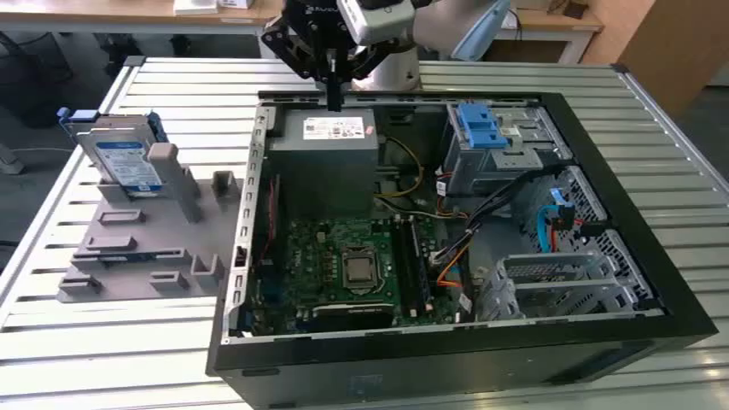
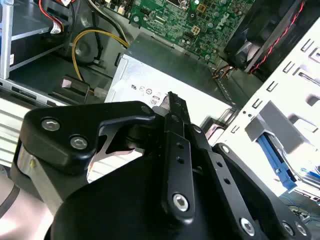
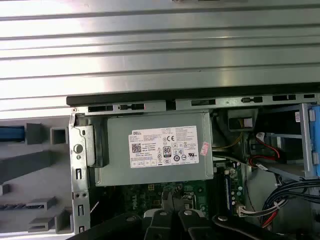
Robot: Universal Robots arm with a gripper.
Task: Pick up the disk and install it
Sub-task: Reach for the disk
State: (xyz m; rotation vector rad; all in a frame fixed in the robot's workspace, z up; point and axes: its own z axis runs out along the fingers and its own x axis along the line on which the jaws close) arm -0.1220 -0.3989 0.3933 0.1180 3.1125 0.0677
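Observation:
The disk (image 1: 123, 161), silver-grey with a white-and-blue label and a blue bracket, stands upright in a grey holder (image 1: 148, 248) on the table at the exterior view's left, outside the computer case. A blue edge of the disk (image 3: 11, 133) shows in the first wrist view. My gripper (image 1: 334, 92) hangs over the far wall of the open case (image 1: 456, 359), just above the grey power supply box (image 1: 330, 145), well away from the disk. Its black fingers (image 2: 172, 117) are pressed together and hold nothing.
Inside the case lie the green motherboard (image 1: 347, 256), bundles of cables (image 1: 501, 209) and a metal drive cage with a blue latch piece (image 1: 483, 126) at the far right corner. The ribbed metal table (image 1: 102, 342) runs all around the case.

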